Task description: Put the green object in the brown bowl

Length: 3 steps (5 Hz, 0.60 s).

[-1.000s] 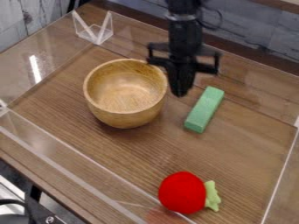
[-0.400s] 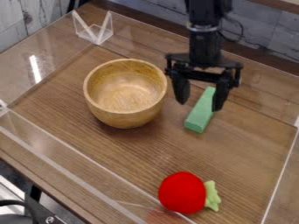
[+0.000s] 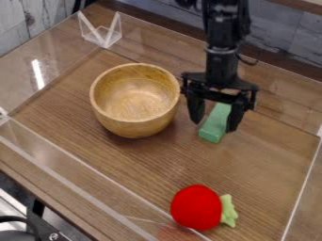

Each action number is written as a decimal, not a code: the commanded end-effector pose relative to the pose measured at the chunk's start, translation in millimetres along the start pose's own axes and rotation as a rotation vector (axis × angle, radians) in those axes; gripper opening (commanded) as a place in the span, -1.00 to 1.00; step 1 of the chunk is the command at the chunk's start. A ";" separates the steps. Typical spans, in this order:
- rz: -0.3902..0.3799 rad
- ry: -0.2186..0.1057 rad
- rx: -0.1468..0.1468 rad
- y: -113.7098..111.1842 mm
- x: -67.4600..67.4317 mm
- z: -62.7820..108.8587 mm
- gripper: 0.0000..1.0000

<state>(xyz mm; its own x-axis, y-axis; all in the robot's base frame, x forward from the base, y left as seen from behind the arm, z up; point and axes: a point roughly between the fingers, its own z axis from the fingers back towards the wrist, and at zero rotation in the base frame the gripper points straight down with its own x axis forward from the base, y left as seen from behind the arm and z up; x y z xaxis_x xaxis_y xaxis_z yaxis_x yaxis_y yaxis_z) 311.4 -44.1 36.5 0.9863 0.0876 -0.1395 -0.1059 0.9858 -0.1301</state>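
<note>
The green object (image 3: 217, 123), a small light-green bar, lies flat on the wooden table just right of the brown bowl (image 3: 135, 99). My gripper (image 3: 219, 116) points down over it, open, with one finger on each side of the bar's middle. The fingers straddle the bar without closing on it. The bowl is round, thick-walled, light wood, and has nothing inside it.
A red round plush toy (image 3: 202, 206) with a pale green leafy end sits near the front edge. Clear acrylic walls (image 3: 51, 58) ring the table, and a clear folded stand (image 3: 100, 30) is at the back left.
The gripper was shut and between the bowl and the bar; it has opened wide, moved right and come down so its fingers straddle the green bar.
</note>
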 end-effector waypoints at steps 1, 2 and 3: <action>-0.075 -0.046 0.003 1.7 11.3 8.2 -1.00; -0.083 -0.066 -0.008 2.5 6.6 27.0 -1.00; -0.098 -0.107 -0.029 3.5 -0.8 58.2 -1.00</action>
<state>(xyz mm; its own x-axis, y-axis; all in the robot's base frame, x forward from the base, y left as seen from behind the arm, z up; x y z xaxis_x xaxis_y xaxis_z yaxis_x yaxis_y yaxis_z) 309.7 -33.6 75.0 0.9962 0.0135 -0.0861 -0.0274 0.9862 -0.1630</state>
